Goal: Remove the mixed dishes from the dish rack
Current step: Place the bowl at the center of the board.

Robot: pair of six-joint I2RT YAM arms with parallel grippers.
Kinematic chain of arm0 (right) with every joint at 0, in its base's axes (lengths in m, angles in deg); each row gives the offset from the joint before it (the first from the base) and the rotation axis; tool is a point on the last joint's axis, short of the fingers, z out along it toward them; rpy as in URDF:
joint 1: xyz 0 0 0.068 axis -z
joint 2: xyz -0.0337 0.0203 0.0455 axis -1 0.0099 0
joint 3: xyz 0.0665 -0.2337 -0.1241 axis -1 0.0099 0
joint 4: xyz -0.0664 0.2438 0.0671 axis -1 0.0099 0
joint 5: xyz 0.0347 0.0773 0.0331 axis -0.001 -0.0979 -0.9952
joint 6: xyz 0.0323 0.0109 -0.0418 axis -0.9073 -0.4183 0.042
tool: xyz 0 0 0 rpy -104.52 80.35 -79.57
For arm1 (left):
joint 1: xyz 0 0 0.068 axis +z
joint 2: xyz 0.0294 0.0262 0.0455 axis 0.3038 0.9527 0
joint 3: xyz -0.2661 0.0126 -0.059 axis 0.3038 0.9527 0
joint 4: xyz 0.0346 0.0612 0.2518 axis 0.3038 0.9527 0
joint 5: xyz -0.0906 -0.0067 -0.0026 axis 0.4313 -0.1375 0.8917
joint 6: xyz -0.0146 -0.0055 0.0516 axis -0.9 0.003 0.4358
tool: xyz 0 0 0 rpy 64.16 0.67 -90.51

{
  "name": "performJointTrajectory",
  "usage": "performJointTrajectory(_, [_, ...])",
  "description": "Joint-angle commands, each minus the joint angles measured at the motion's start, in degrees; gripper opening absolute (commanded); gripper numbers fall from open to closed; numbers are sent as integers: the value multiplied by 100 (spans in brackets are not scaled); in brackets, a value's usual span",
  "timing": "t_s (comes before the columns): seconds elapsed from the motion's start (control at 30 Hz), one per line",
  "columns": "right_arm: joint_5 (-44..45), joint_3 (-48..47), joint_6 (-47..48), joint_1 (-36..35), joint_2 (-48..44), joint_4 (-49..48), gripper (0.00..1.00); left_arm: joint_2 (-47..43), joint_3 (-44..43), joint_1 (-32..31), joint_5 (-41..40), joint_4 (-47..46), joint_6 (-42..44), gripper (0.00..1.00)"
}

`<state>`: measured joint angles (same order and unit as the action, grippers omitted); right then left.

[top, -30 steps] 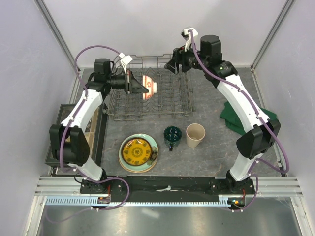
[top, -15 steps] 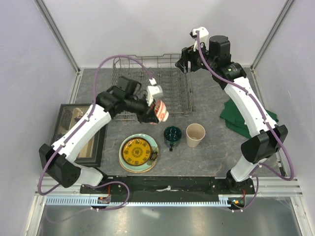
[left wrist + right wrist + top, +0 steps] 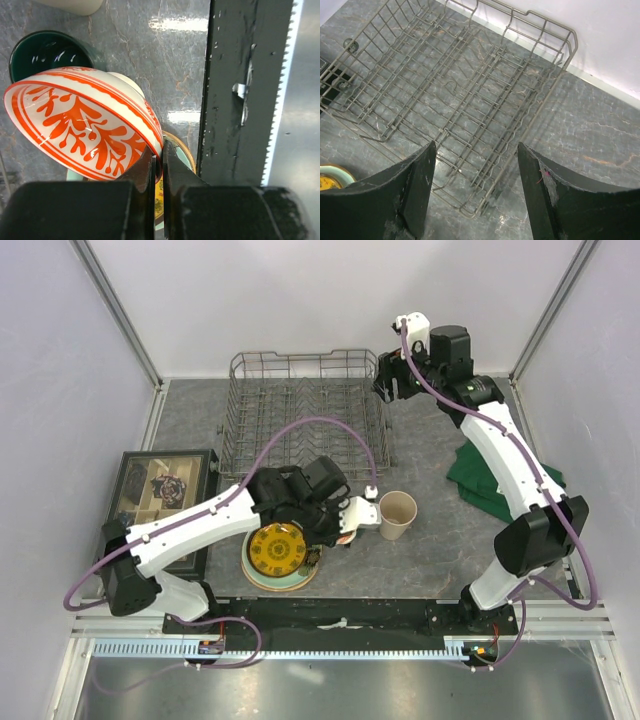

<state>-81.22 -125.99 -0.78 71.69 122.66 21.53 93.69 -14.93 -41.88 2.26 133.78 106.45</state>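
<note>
Swinging away from the rectangular grey wire dish rack, the left arm has carried the red-and-white patterned bowl down toward the near edge of the table since the earlier views. The right arm has barely shifted.

The left gripper is pinched narrow on the bowl's rim. The bowl hangs tilted, its leaf-patterned face (orange-red on white) turned toward the wrist camera.

From above, the bowl sits between the tall beige cup and the small yellow dark-patterned plate, which lies on the larger pale-green flower plate. In the wrist view, the dark green mug lies just beyond the bowl, partly hidden by it, and the plate stack shows under the fingers. Whether bowl and mug touch cannot be told.

Setting the bowl down likely calls for bare table. That lies on the near side of the mug and cup, closest to this left arm.

The right gripper hovers spread wide above the rack's far right corner, holding nothing. No dishes are in the rack.
</note>
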Motion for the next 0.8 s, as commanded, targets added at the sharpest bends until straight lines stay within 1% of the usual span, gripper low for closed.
performJointTrajectory(0.0, [38, 109, 135, 51, -381, -43, 74, 202, -96, -554, -827, -260, 451, 1])
performJointTrajectory(0.17, [-5, 249, 126, 60, -382, -61, 74, 579, -69, -1144, -1495, -401, 591, 2])
performJointTrajectory(0.2, [-14, 293, 126, 69, -382, -69, 74, 623, -87, -1318, -1566, -410, 635, 2])
performJointTrajectory(0.3, [-41, 355, 126, 77, -382, -87, 74, 791, -131, -1548, -1751, -445, 662, 2])
performJointTrajectory(0.47, [-102, 434, 135, 77, -355, -78, 74, 949, -131, -1820, -2041, -533, 741, 2])
performJointTrajectory(0.77, [-181, 452, 91, 95, -311, -87, 74, 1292, -280, -2163, -2234, -621, 802, 2])
